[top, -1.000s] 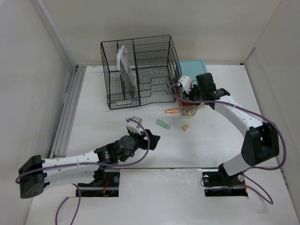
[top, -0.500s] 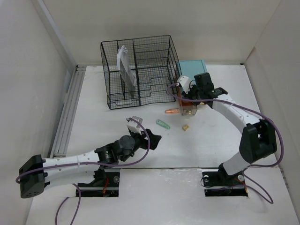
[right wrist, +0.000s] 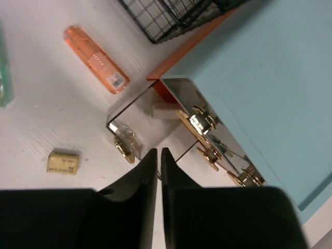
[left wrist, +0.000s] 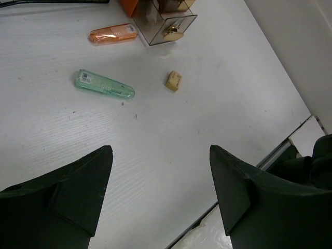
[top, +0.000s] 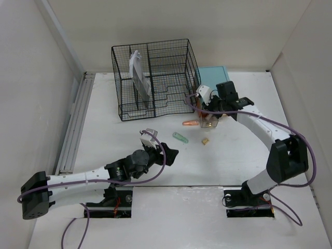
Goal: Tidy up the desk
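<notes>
Mostly undone, w/ orange pen (left wrist: 113, 35), green pen (left wrist: 104, 85) & tan block (left wrist: 174, 81) loose on surface (left wrist: 218, 124); left end effector (left wrist: 160, 155) is apart, right end effector (right wrist: 158, 154) together.

The rack (top: 153, 78) stands at the back of the bench (top: 104, 129), with sheets (top: 139, 75) upright in its left part. The box (top: 212, 74) sits just beside its right side, one drawer (top: 209, 122) sticking out in front. Left of the drawer lies a tube (top: 189, 123). A second tube (top: 180, 137) lies nearer and further left, with a small block (top: 205, 140) to its right.
</notes>
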You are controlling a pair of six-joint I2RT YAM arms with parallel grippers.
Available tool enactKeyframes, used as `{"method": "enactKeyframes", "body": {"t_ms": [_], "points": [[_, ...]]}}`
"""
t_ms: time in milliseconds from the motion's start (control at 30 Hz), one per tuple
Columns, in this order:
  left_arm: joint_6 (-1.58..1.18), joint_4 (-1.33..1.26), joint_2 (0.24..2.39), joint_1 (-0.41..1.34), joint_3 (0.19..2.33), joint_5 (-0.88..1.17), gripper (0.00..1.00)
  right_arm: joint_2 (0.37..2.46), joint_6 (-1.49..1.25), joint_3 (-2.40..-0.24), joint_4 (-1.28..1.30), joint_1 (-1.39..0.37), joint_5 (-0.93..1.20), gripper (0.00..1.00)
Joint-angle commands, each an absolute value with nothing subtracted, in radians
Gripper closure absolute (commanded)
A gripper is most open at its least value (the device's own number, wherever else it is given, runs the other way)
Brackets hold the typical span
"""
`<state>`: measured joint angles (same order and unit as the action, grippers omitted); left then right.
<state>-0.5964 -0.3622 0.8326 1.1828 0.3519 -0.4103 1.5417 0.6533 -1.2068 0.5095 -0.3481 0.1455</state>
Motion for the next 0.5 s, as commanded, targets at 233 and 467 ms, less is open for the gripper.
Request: {"method": "enactKeyframes", "body": {"t_ms": [233,467], "points": [[-0.594,-0.399,0.811,1.183,0.353,-0.407,0.27,1.43,1.027,-1.04,0.692,-0.407,0.368,0.81],[-0.594,-0.399,0.811,1.183,0.353,-0.407,0.27,1.457,1.123,-0.989,0.666,-0.472,0.318,0.69]]}}
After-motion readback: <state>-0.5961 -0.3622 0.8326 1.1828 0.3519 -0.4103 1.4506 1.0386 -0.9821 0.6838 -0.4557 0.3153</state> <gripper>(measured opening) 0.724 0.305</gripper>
